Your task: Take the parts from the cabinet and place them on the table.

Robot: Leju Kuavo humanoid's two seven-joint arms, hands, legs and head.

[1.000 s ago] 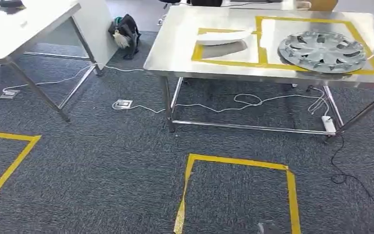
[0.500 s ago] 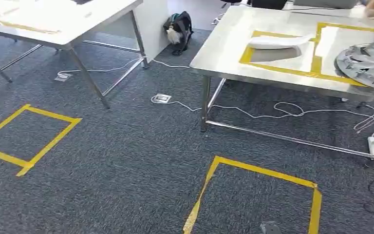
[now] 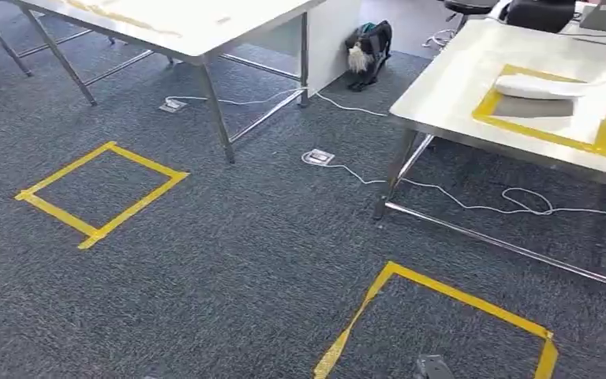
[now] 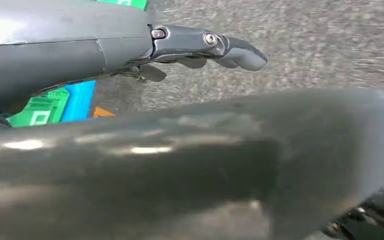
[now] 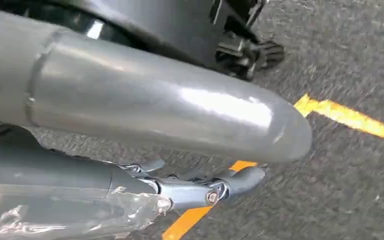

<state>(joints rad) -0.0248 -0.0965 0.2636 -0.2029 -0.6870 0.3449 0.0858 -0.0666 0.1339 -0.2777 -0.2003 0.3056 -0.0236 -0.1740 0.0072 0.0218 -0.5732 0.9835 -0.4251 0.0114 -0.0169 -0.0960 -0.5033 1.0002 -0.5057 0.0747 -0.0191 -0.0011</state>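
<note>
The left robot hand (image 4: 200, 47) hangs over grey carpet, fingers extended and holding nothing; the right robot hand (image 5: 215, 187) hangs likewise empty, fingers straight, above a yellow tape line (image 5: 352, 120). From the head view, a white tabletop (image 3: 197, 24) stands far left, a taped yellow square (image 3: 101, 193) on open carpet (image 3: 245, 237) before it. At right, a white part (image 3: 548, 85) lies on the steel tabletop (image 3: 450, 87) inside a yellow outline.

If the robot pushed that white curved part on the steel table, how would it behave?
The white curved part looks like thin moulded plastic, so probably light and stiff. It casts a shadow beneath, so it may rock. The steel table looks smooth, so it would likely slide easily.
</note>
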